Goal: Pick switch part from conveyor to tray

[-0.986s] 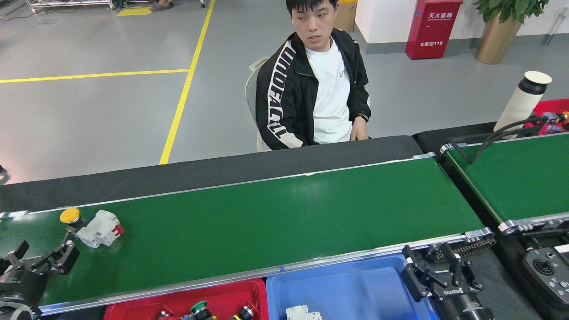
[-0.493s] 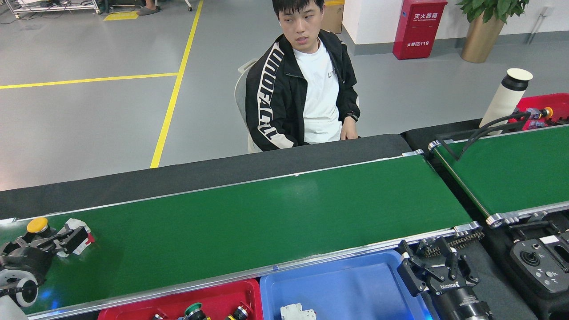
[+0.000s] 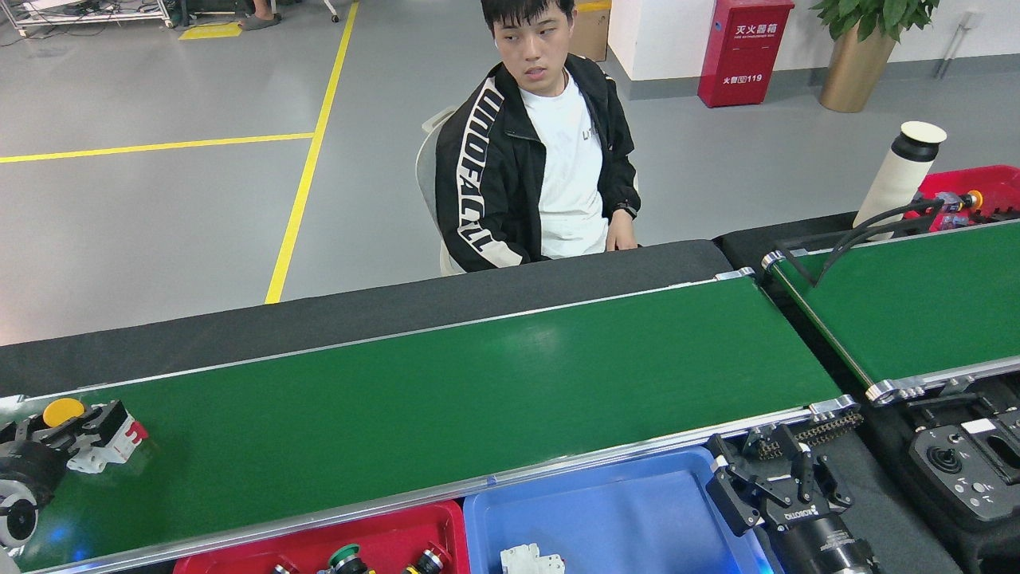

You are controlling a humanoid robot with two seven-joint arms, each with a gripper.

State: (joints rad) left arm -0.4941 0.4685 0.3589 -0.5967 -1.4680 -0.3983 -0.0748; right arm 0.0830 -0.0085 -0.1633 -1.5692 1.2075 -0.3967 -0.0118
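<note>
Head view: L gripper point(image 3: 94, 426) at far left end of conveyor point(image 3: 478, 399), fingers clamped around yellow button, white switch part point(image 3: 111, 446) w/ red tab sitting on belt just beside it. R gripper point(image 3: 769, 478) parked past conveyor's right end by blue tray point(image 3: 621, 510), jaws spread, holding nothing; red tray point(image 3: 374, 542) left of blue one, person point(image 3: 534, 151) seated behind belt.

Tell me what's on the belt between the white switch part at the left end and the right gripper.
Nothing: in the head view the conveyor is bare green from the white switch part to the right gripper, which hangs past its near rail.
</note>
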